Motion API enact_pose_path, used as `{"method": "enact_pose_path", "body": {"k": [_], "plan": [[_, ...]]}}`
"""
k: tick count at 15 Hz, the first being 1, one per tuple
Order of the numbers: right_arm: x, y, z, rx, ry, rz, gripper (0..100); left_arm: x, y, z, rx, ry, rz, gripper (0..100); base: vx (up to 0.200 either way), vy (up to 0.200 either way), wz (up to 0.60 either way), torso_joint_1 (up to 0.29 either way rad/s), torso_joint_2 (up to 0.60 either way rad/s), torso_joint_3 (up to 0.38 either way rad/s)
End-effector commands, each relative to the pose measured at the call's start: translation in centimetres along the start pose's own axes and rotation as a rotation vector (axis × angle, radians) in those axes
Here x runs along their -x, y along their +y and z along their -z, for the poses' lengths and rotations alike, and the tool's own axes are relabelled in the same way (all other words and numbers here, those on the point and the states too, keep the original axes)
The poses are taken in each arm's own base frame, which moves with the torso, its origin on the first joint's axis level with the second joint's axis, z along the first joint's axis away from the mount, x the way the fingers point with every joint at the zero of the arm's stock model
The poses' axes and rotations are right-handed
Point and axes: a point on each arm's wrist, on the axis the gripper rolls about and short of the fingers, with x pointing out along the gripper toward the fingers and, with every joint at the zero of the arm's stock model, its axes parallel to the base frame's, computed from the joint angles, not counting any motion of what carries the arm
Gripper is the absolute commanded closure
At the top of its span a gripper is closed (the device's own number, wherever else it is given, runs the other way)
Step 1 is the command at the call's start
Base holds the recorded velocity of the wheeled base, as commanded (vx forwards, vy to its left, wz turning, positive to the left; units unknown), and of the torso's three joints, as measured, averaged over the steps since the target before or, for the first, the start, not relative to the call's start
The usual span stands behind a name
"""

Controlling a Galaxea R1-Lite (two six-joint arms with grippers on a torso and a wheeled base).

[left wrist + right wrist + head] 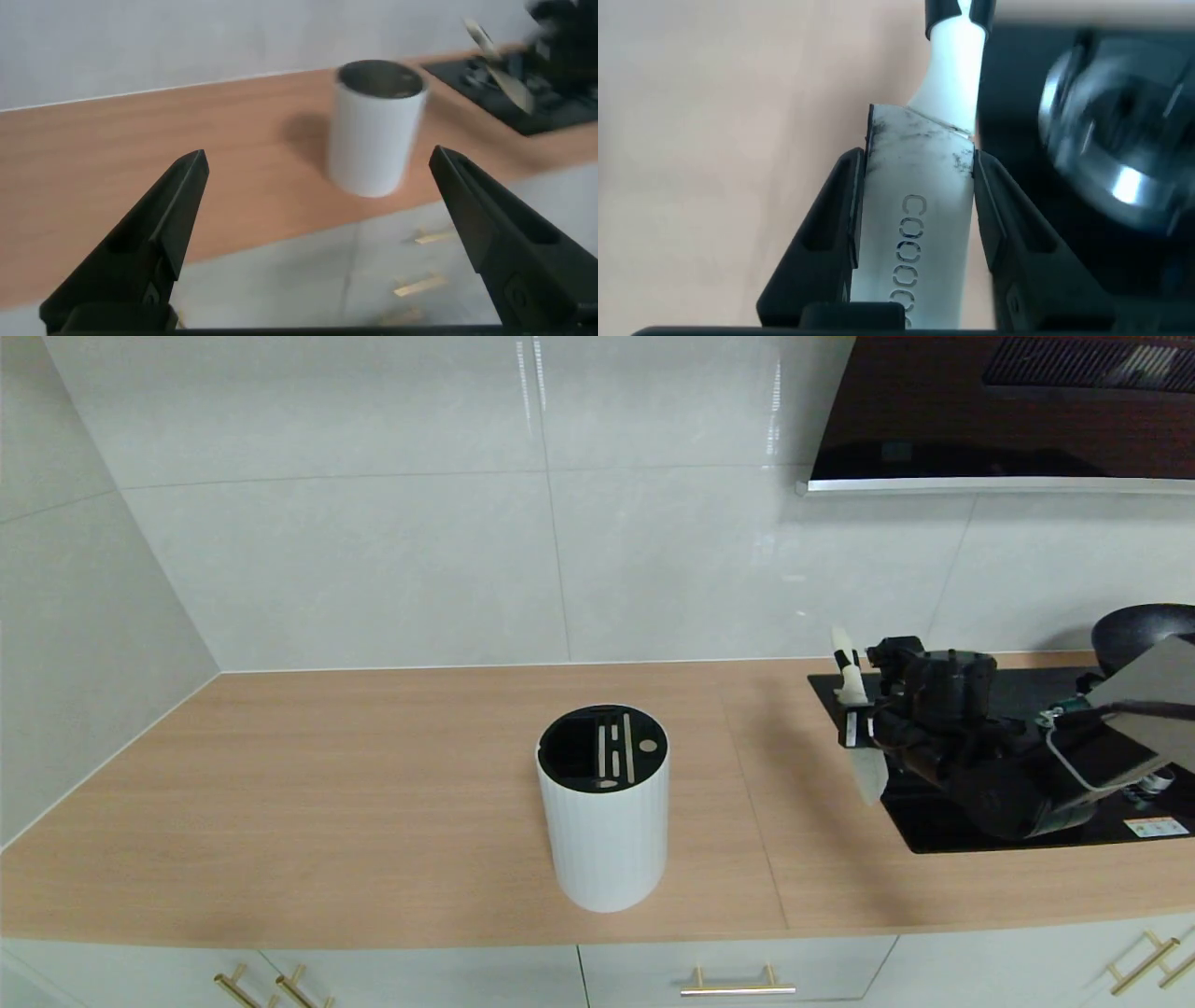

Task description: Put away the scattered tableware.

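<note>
The white cylindrical slotted holder (605, 821) stands on the wooden counter (327, 784). Right of the holder lies the black glass cooktop (934, 831). The white-bladed knife (866, 773) is upright above the cooktop's holder-side edge, and the black pan (1134, 630) is farther right.

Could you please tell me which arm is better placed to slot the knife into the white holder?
Right: the right gripper is shut on the knife, near the holder. The left gripper is open and empty, back from the counter.
</note>
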Motion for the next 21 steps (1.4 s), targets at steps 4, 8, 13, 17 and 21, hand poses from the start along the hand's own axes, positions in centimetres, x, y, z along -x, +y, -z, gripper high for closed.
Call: {"method": "enact_pose_path", "body": {"k": [4, 8, 13, 17, 21], "plan": [[6.0, 2.5, -7.3, -0.047, -0.165, -0.101, 100, -19.2, 3.4, -9.8, 0.082, 0.186, 0.183, 0, 0.0, 0.0, 0.0, 0.0, 0.0, 0.0], [9.9, 7.7, -7.4, -0.038, -0.167, -0.261, 100, -26.5, 1.0, -6.3, 0.162, 0.166, 0.301, 0, 0.0, 0.0, 0.0, 0.0, 0.0, 0.0], [14.3, 11.2, -8.1, -0.037, -0.201, -0.349, 100, -30.4, -4.8, -4.2, 0.489, 0.21, 0.489, 0, 0.0, 0.0, 0.0, 0.0, 0.0, 0.0], [16.5, 13.3, -7.2, -0.019, -0.185, -0.404, 100, -32.6, -6.4, -3.0, 0.542, 0.183, 0.558, 0, 0.0, 0.0, 0.0, 0.0, 0.0, 0.0], [18.2, 15.6, -6.4, 0.002, -0.172, -0.451, 100, -32.4, -7.1, -3.0, 0.635, 0.237, 0.638, 0, 0.0, 0.0, 0.0, 0.0, 0.0, 0.0]]}}
